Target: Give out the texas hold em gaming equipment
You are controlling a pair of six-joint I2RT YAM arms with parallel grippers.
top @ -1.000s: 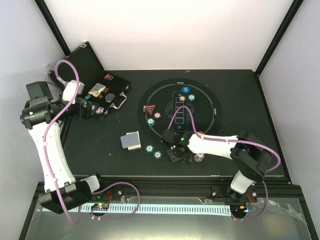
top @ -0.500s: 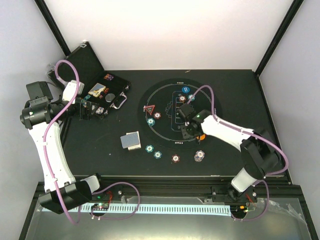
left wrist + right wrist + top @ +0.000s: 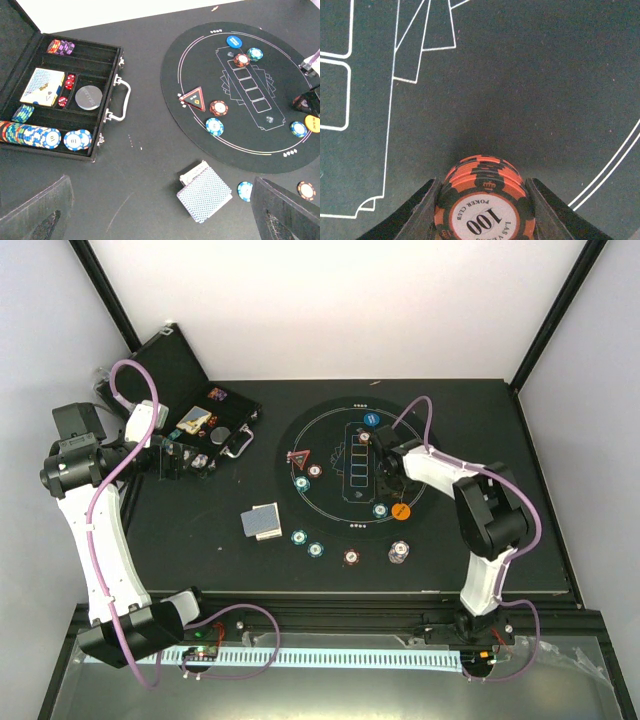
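Note:
My right gripper (image 3: pixel 483 182) is shut on a small stack of orange-and-black poker chips (image 3: pixel 485 205) marked 100, held just above the round mat (image 3: pixel 330 425). In the top view this gripper (image 3: pixel 388 476) is over the mat's right half. On the mat lie a blue disc (image 3: pixel 370 419), a red triangle marker (image 3: pixel 299 457), an orange disc (image 3: pixel 401 510) and single chips (image 3: pixel 380 509). More chips (image 3: pixel 315 548) lie in front of the mat. The grey-blue-backed card deck (image 3: pixel 205 192) lies on the table. My left gripper (image 3: pixel 161 200) is open and empty, over the table's left side.
The black foam-lined case (image 3: pixel 107 82) stands open at the back left, with rows of chips, a card box and red dice inside. A brown-red chip (image 3: pixel 351 557) and a stack of white-grey chips (image 3: pixel 400 552) lie near the table's front edge.
My right gripper has swung from the table's front, near the mat's edge, back onto the mat's right half. A brown-red chip now shows where it was. The left arm has not moved.

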